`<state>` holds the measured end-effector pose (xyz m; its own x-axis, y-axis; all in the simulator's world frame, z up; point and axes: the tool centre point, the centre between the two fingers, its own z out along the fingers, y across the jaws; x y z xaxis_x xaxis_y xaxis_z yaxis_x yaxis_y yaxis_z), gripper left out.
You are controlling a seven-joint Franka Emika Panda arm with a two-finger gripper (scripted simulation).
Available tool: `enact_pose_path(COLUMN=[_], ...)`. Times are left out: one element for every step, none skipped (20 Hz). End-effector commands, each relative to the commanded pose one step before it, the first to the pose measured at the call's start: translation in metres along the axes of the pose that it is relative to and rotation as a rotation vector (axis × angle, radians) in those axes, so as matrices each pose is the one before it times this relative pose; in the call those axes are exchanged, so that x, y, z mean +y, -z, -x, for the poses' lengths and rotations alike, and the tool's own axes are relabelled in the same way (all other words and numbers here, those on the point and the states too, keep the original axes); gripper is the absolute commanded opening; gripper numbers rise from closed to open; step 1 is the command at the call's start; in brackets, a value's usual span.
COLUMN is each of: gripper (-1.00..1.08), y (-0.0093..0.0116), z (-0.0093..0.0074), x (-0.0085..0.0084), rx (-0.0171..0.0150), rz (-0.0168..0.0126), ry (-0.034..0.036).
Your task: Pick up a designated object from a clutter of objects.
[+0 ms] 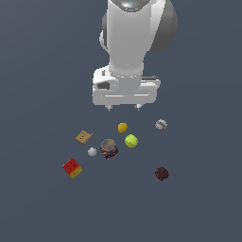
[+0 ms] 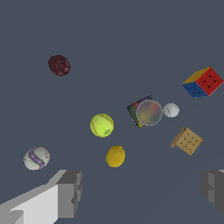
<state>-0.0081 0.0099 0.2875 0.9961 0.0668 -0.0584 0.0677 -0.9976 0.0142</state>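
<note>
Eight loose items on grey floor; gripper (image 1: 123, 108) high above them, jaws spread wide, holding nothing.
Maroon ball (image 1: 162, 173) lies apart from the clutter, nearest neighbour the yellow-green ball (image 1: 131, 141); open floor all round favours a straight vertical descent, jaws centred over it.

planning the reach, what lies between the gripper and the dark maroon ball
Bare floor mostly: in the exterior view the yellow-green ball sits just beside the line from the gripper to the maroon ball, not squarely on it.
</note>
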Motion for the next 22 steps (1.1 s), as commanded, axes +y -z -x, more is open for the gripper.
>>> enact_pose_path(gripper=[1.0,1.0,1.0,1.0,1.0,1.0,1.0,1.0,1.0,1.0,1.0,1.0,1.0,1.0,1.0,1.0,1.0,1.0,1.0,1.0,1.0,1.0], y=[-0.00179,-0.00089,-0.00099,-0.0011,-0.00123,-0.00136,-0.00148,-0.00162,-0.00176,-0.00191,-0.00207,-0.00223,-0.00237,-0.00242,-0.00248,-0.00253,-0.00258,-0.00263,-0.00268,-0.00274,-0.00279,-0.00284], z=[-0.0035,-0.00182,-0.00197,-0.00214,-0.00233,-0.0025,-0.00264,-0.00278,-0.0029,-0.00302,-0.00313,-0.00321,-0.00324,-0.00314,-0.00303,-0.00292,-0.00281,-0.00269,-0.00257,-0.00245,-0.00233,-0.0022], x=[-0.00189,-0.00099,-0.00114,-0.00127,-0.00142,-0.00159,-0.00175,-0.00194,-0.00214,-0.00234,-0.00256,-0.00278,-0.00298,-0.00307,-0.00316,-0.00324,-0.00332,-0.00339,-0.00346,-0.00353,-0.00359,-0.00365], rx=[0.00069,0.00047,0.00047,0.00051,0.00058,0.00064,0.00067,0.0007,0.00074,0.00077,0.0008,0.00083,0.00085,0.00084,0.00082,0.00081,0.00079,0.00078,0.00077,0.00075,0.00074,0.00073], rz=[-0.00038,-0.00028,-0.00036,-0.0004,-0.0004,-0.00041,-0.00046,-0.0005,-0.00054,-0.00057,-0.00061,-0.00065,-0.00068,-0.00068,-0.00069,-0.00069,-0.00069,-0.00069,-0.0007,-0.0007,-0.0007,-0.00071], ry=[-0.01867,-0.01018,-0.01131,-0.01241,-0.01351,-0.01458,-0.01571,-0.01684,-0.01794,-0.01908,-0.0202,-0.02133,-0.02215,-0.02219,-0.02219,-0.02219,-0.02219,-0.02219,-0.02219,-0.02219,-0.02219,-0.02218])
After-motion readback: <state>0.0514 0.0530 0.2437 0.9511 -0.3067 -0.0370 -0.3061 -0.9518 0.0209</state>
